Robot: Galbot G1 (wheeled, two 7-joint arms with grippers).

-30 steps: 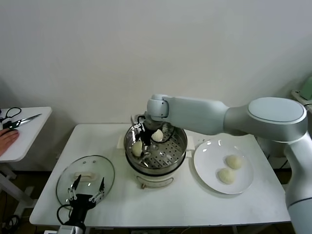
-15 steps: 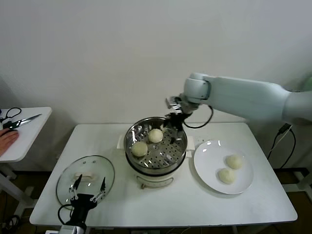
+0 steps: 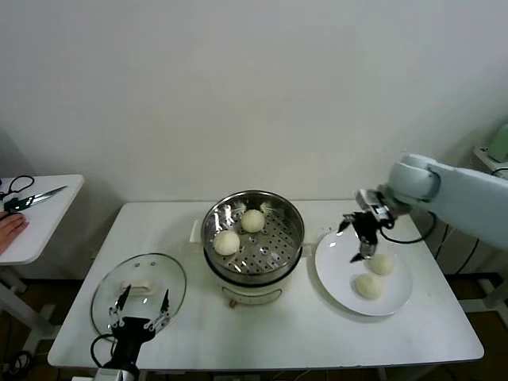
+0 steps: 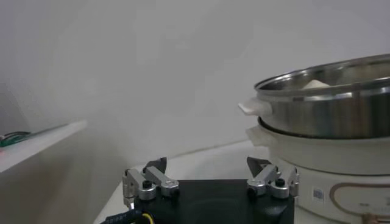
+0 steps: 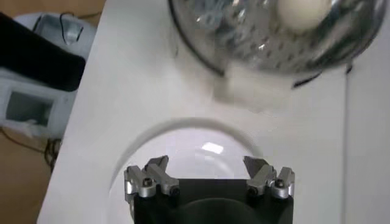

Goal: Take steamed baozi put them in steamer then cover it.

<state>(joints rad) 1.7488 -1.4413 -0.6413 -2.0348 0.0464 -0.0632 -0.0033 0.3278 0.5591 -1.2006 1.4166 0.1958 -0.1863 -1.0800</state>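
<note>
The steel steamer (image 3: 255, 262) stands mid-table on its white pot base and holds two baozi (image 3: 227, 242) (image 3: 253, 220). Two more baozi (image 3: 382, 263) (image 3: 368, 286) lie on the white plate (image 3: 337, 274) to its right. My right gripper (image 3: 357, 240) is open and empty, above the plate's left part, just left of the nearer-to-wall baozi. In the right wrist view it (image 5: 206, 165) hovers over the plate (image 5: 183, 143), with the steamer (image 5: 268, 42) beyond. The glass cover (image 3: 139, 298) lies at the table's front left. My left gripper (image 3: 141, 305) is open over the cover; it also shows in the left wrist view (image 4: 207, 167).
A small side table (image 3: 36, 214) at the far left holds scissors (image 3: 28, 198), and a person's hand (image 3: 9, 226) rests on it. The wall stands close behind the table. A bare strip runs along the table's front edge (image 3: 317, 349).
My right gripper let go of a baozi in the steamer, rose, and swung right to above the plate. The steamer now holds two baozi. The left arm has not moved.
</note>
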